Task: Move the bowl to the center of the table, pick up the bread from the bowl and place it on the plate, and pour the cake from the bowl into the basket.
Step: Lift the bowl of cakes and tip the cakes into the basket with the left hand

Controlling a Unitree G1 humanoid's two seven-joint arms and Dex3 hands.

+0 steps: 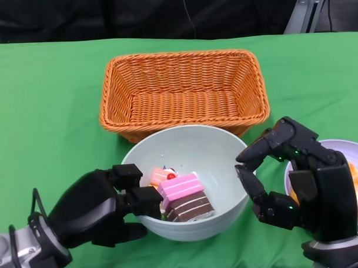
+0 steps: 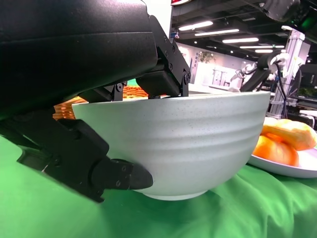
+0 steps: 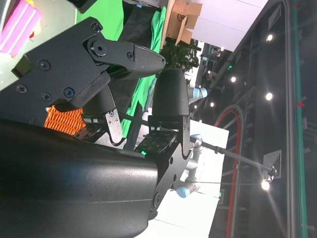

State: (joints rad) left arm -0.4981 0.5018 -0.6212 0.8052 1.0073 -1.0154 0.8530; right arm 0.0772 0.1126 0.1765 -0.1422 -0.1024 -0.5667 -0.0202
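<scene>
A green cloth covers the table [image 1: 49, 115]. The left hand [image 1: 105, 207] grips the rim of the bowl [image 1: 209, 150] near the front edge; the right hand [image 1: 292, 177] hangs closed beside it. The cake [image 1: 184, 198] lies inside. The bread [image 2: 285, 141] sits on the plate [image 2: 297, 168]. Next seems the tipping into the empty basket [image 1: 183, 92] behind.

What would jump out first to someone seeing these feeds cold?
The pale bowl at the table's near middle, with a pink-and-brown cake inside and the left hand gripping its rim. Just behind it stands the orange wicker basket. The right hand hovers closed beside the bowl's other side, in front of a plate holding bread.
</scene>
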